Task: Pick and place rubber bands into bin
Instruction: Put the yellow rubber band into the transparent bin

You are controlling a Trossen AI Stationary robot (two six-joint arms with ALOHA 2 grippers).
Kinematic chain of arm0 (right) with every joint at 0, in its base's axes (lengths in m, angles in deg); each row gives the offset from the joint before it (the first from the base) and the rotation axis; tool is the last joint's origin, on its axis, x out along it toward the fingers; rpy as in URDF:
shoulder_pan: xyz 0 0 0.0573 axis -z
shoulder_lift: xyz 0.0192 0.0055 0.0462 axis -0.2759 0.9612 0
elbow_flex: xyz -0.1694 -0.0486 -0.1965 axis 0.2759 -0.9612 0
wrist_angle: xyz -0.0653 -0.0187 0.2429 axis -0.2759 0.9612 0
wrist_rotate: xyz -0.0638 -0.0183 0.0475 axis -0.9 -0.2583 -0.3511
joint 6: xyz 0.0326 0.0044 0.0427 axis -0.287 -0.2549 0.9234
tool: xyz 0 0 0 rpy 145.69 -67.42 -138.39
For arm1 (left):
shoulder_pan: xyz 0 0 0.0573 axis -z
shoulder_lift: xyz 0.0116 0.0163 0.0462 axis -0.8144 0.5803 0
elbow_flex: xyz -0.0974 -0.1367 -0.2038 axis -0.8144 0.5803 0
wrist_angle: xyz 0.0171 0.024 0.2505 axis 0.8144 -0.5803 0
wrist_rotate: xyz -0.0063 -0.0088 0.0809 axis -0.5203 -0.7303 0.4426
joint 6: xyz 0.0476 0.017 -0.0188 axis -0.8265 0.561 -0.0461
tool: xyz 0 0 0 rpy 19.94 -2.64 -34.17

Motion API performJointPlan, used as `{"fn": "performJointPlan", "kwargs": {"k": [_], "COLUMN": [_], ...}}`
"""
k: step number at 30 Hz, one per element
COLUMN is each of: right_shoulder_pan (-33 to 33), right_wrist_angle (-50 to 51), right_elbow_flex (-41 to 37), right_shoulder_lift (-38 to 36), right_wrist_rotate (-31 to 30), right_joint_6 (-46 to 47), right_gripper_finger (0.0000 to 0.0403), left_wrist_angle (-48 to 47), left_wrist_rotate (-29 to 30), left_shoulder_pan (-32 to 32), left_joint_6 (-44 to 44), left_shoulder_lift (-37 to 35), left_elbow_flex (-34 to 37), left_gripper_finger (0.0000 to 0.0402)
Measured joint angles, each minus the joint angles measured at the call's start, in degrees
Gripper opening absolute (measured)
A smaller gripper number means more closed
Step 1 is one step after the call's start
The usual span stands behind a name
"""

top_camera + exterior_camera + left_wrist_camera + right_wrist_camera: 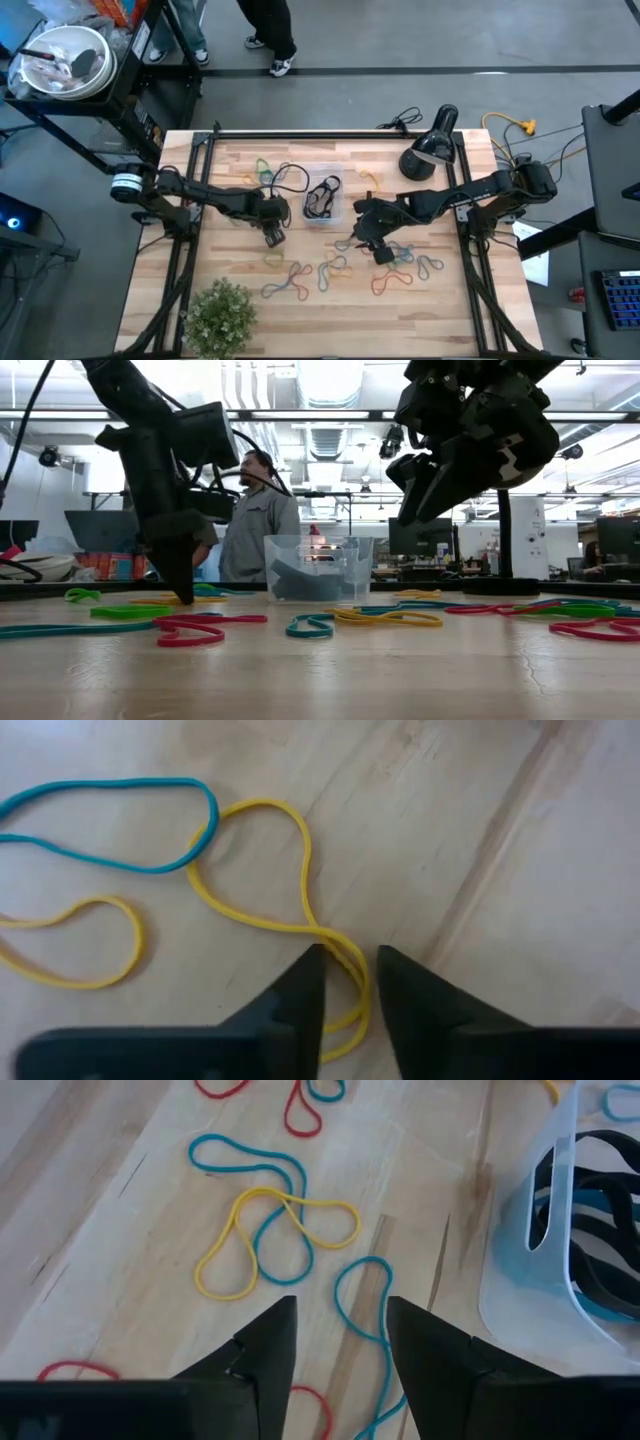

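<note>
I have the left tool (350, 982) down on the bench (480, 300), just left of and nearer than the bin (323, 197), its fingers drawn close around a strand of a yellow band (262, 870). In the left wrist view the strand runs through the narrow gap between the tips; I cannot tell whether the pads already bite it. A blue band (110, 820) lies against the yellow loop's far side, and another yellow one sits apart.

To do this well, I judge I should finish the squeeze with the tips pressed to the wood, so the thin rubber cannot slide out underneath. Then I lift straight up and slowly, watching that the blue band does not hook on and ride along. If it does, I shake lightly or carry both.

The bin stands mid-bench toward the far side, already holding dark bands; the carry is short, up and over its near wall.

My right tool (340, 1342) hangs above the bench, right of the bin, fingers spread, over a teal band (362, 1295). More bands lie scattered along the near side.
</note>
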Motion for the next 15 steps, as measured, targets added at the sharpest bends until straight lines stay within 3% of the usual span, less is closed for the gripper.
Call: {"fn": "performJointPlan", "kwargs": {"k": [4,15], "right_shoulder_pan": [-0.1,-0.2], "right_wrist_angle": [0.0,0.0], "right_elbow_flex": [0.0,0.0], "right_shoulder_lift": [0.0,0.0], "right_wrist_rotate": [0.0,0.0], "right_joint_6": [0.6,1.2], "right_gripper_finger": [0.0143,0.0129], "left_wrist_angle": [-0.1,-1.4], "left_wrist_rotate": [-1.1,-3.4], "left_shoulder_pan": [-0.1,2.8], "left_joint_6": [0.0,-4.7], "left_shoulder_lift": [0.0,-2.4], "left_elbow_flex": [0.0,-3.2], "left_gripper_finger": [0.0007,0.0000]}}
